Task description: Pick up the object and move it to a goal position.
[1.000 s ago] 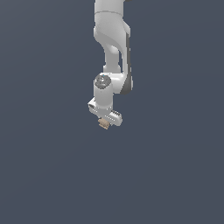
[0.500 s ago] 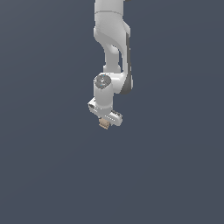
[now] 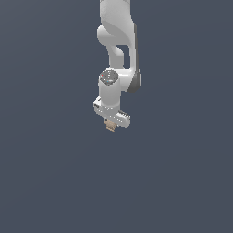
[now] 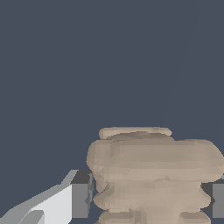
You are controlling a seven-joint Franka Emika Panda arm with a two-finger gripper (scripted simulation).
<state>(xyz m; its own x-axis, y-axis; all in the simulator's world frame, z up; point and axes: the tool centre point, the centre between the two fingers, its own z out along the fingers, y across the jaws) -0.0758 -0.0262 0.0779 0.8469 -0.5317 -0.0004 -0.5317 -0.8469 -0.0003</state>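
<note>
The object (image 3: pixel 109 126) is a small tan-brown lumpy block with stacked ridges, held just under the white hand of the arm. My gripper (image 3: pixel 110 125) is shut on it, only just above the dark floor. In the wrist view the object (image 4: pixel 153 175) fills the space between my two fingers (image 4: pixel 79 200), which press on its sides. My gripper (image 4: pixel 148 201) shows only its grey pads and one white finger body there. No goal marker shows in either view.
The white arm (image 3: pixel 119 50) reaches down from the top of the exterior view. A plain dark grey-blue surface (image 3: pixel 54 173) lies all around.
The gripper with the object has begun to rise, shifting slightly up and to the right in the exterior view. The grip looks the same.
</note>
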